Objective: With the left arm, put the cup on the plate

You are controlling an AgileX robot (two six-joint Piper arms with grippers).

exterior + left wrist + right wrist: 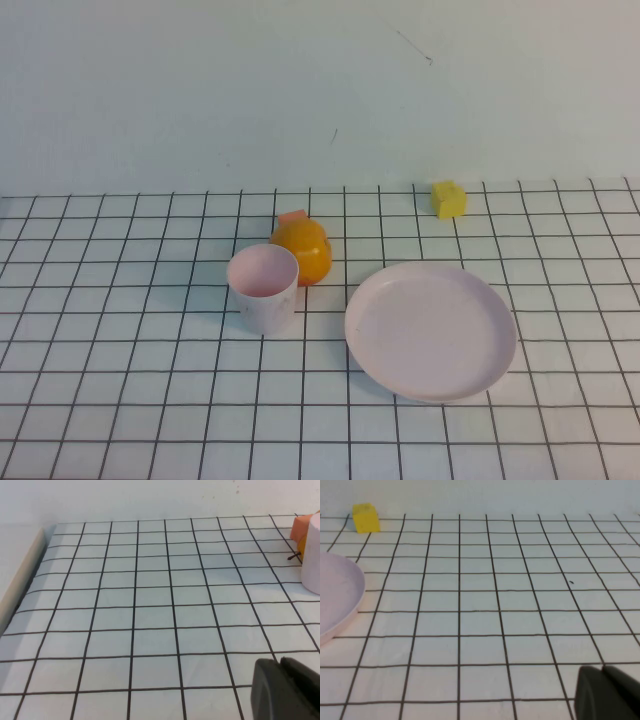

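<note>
The cup [263, 288] is standing upright on the gridded bench [120, 400], untouched, with the left pincer [281, 666] sitting closed and empty well short of it; only the dark tips of that pincer are showing at the corner of the left wrist view, above bare squares. The right pincer [603, 671] is likewise peeking in over bare bench, near the plate [431, 330], and I cannot tell whether it is open or closed. Neither arm is appearing in the high view.

The cup is looking like light, stiff plastic, probably smooth and a little slippery, so 1 finger inside the rim and 1 outside, or a squeeze across the upper wall, seems the safest hold. An orange toy fruit [302, 250] is crowding just behind it. A yellow block [448, 198] is lying well apart. The cup's edge is being cut off in the left wrist view.
</note>
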